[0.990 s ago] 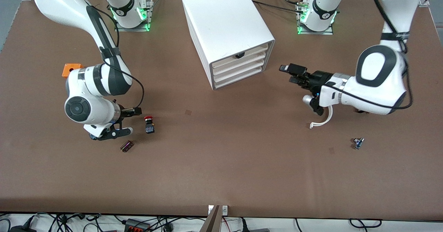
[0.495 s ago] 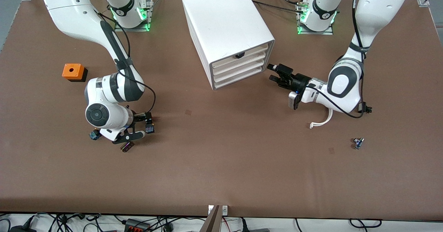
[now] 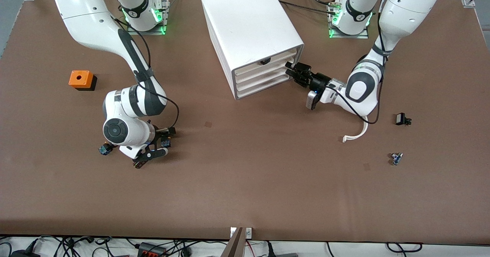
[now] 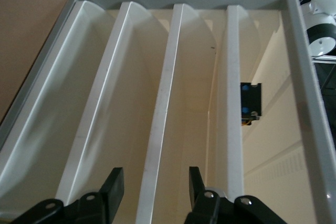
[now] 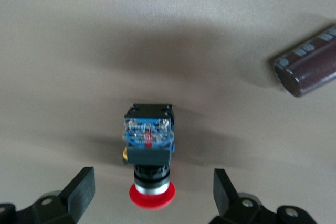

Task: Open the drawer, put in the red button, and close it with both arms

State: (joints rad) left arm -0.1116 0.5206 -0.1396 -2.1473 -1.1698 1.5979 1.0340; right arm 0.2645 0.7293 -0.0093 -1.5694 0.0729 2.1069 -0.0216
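Both grippers sit low, one at the cabinet front, one over the red button.

White cabinet [image 3: 250, 35] stands mid-table between the two bases, its four drawers all shut; the drawer [image 3: 264, 69] second from the top lies flush under the top one with the black handle [image 3: 264, 61]. Left gripper [image 3: 295, 72] is at the drawer fronts on the left arm's side, fingers [image 4: 113, 188] spread apart with a front edge between them (its wrist view shows only the fronts edge-on). Right gripper [image 3: 160, 144] is down at the table toward the right arm's end, fingers [image 5: 81, 188] wide apart either side of the red button [image 5: 149, 155], which lies on its side, not clamped. Just beside it lies a small dark brown part [image 5: 310, 60].
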